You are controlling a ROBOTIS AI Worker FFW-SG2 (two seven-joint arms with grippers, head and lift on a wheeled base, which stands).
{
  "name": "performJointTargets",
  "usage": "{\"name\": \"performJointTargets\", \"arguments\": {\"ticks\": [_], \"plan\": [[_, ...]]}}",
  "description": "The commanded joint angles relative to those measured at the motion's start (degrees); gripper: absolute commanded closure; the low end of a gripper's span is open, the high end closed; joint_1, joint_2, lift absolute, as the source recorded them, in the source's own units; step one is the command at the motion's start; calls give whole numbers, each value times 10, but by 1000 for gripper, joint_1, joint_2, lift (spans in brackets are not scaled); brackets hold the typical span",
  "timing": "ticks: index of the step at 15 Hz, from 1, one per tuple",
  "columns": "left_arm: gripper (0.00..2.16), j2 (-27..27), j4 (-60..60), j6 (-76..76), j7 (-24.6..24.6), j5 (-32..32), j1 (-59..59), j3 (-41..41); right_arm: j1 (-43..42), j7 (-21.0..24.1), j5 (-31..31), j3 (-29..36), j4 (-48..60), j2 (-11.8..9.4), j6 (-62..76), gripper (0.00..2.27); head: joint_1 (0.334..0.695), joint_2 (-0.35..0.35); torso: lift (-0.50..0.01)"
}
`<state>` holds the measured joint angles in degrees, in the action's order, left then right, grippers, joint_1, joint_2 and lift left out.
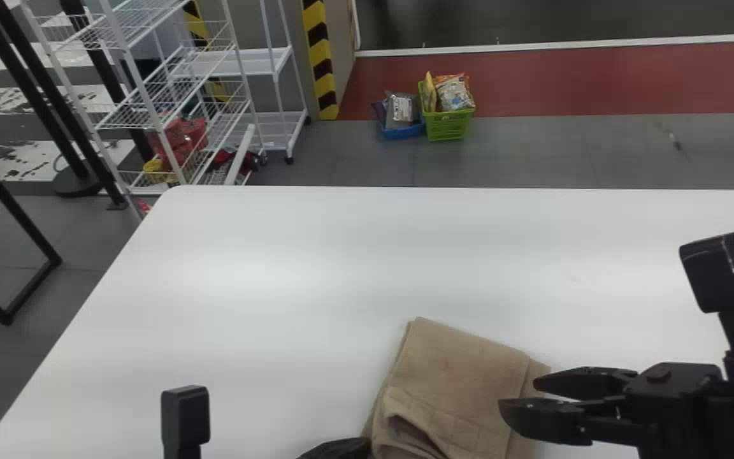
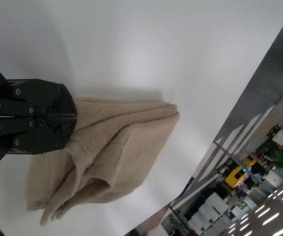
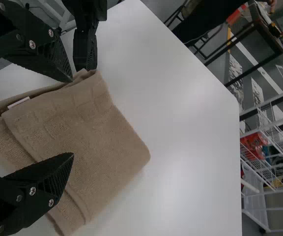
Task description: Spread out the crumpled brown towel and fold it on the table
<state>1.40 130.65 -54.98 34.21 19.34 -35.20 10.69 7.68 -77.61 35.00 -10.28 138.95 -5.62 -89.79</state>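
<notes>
In the head view, the folded brown towel point(image 1: 456, 373) lies toward five o'clock on the white table point(image 1: 246, 287), with open tabletop from the towel's nine o'clock round through twelve to two. The left gripper point(image 1: 360, 445), closed narrow, meets its eight o'clock edge, whether pinching cloth I cannot tell; the right gripper point(image 1: 516, 394) is spread wide at its three o'clock edge.

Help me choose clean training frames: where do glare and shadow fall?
Head view: soft glare on the table, left of the brown towel. Left wrist view: a pale bright patch on the tabletop, a soft shadow along one towel edge, and bright light strips in the background. Right wrist view: a broad pale sheen on the tabletop beside the towel.
</notes>
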Motion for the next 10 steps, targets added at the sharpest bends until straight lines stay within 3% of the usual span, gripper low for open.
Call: {"name": "performJointTargets", "arguments": {"ticks": [1, 3, 5, 10], "plan": [[2142, -1, 4, 0, 1, 2, 1, 7, 29, -7, -10, 39, 0, 1, -3, 2111, 695, 97, -127], [2142, -3, 18, 0, 2, 18, 1, 25, 43, -7, -56, 97, -11, 1, -3, 2145, 695, 73, -127], [2142, -3, 29, 2, 2, 40, 2, 50, 77, -7, -95, 150, -31, 17, 35, 2145, 695, 43, -127], [2138, -5, 26, 23, 7, 85, 12, 107, 175, -7, -234, 242, -107, 54, 374, 2145, 695, 59, -127]]}}
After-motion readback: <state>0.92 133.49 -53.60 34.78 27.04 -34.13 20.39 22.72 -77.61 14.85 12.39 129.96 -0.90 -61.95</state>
